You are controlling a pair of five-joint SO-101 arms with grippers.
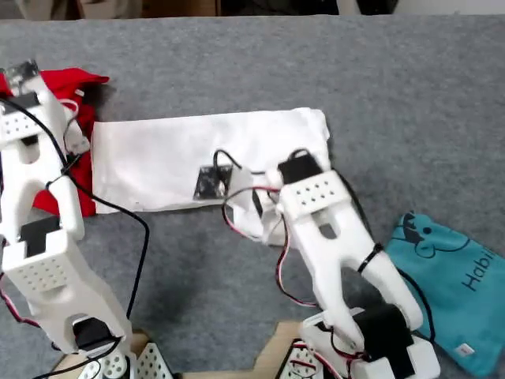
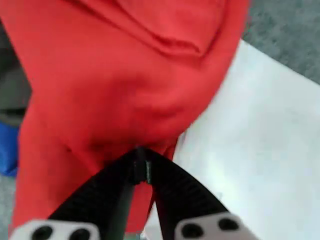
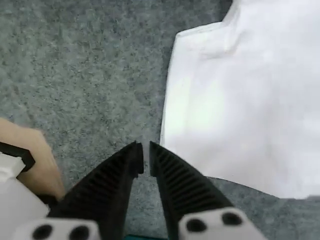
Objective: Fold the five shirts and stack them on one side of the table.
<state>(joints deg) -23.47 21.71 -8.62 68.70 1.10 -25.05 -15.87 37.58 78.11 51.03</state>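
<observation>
To the left of the white shirt (image 1: 173, 158) lies the red shirt (image 1: 75, 83), a soft, rumpled heap of matte knit. Its right side touches the white shirt's short left edge. No print shows on it. The left gripper (image 2: 141, 162) is over the red shirt, its black ribbed jaws pinched together and holding nothing.

The white shirt is a long flat rectangle of smooth plain cloth, folded with straight edges and a doubled hem at one corner. It lies across the middle of the table (image 1: 394, 79), which is covered in coarse, speckled grey felt like carpet. No writing can be made out on the white cloth.

The right gripper (image 3: 145, 152) is just beside the white shirt's near edge, over bare grey felt. Its jaws are drawn together with only a sliver between them, and they grip nothing. Red and black wires (image 1: 237, 213) loop from that arm over the white shirt's near edge.

To the right of the white shirt, well apart and nearer the arms' bases, lies the teal shirt (image 1: 450, 276). It is loosely bunched and bears dark lettering, a dark outlined figure and a small pale label (image 1: 465, 350) at its near corner.

A pale wooden board (image 1: 268, 363) runs under the arm bases.
</observation>
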